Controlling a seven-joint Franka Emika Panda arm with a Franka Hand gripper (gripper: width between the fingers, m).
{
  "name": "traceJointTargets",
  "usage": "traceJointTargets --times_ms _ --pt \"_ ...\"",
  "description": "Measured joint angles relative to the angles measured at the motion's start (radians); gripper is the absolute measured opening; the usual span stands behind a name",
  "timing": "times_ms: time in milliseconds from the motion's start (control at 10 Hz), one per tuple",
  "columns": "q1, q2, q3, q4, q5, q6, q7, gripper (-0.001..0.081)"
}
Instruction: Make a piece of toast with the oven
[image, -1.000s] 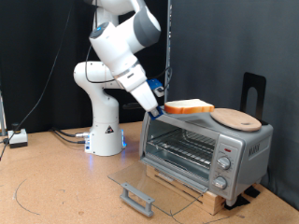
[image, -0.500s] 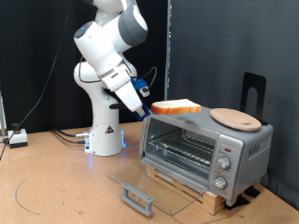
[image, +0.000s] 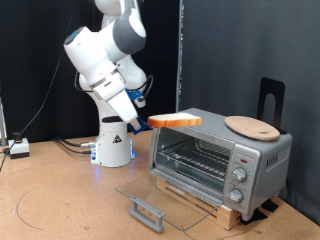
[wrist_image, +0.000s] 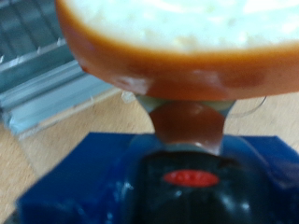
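Observation:
My gripper (image: 143, 122) is shut on the piece of toast (image: 174, 120), a flat slice with a pale top and orange-brown crust. It holds the slice level in the air, just over the upper corner of the oven on the exterior view's left. The silver-grey oven (image: 219, 158) stands on a wooden base. Its glass door (image: 165, 198) lies folded down open, and the wire rack (image: 201, 157) inside shows bare. In the wrist view the toast (wrist_image: 177, 42) fills the upper part of the frame, pinched between my fingers (wrist_image: 187, 121).
A round tan wooden plate (image: 252, 126) lies on the oven's top. Round knobs (image: 239, 172) are on the oven's front panel. A black stand (image: 271, 98) rises behind the oven. The robot base (image: 113, 145) and cables (image: 70, 146) are at the exterior view's left.
My gripper has lifted the toast off the oven's top and carried it towards the exterior view's left and slightly down, still over the oven's edge.

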Motion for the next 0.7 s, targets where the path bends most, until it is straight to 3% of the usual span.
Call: traceJointTargets --times_ms 400,700 --pt "-0.041 0.103 -0.033 0.033 -0.106 0.004 -0.021 0.0414" --pt "-0.045 0.187 -0.031 0.03 -0.143 0.076 -0.071 0.0414"
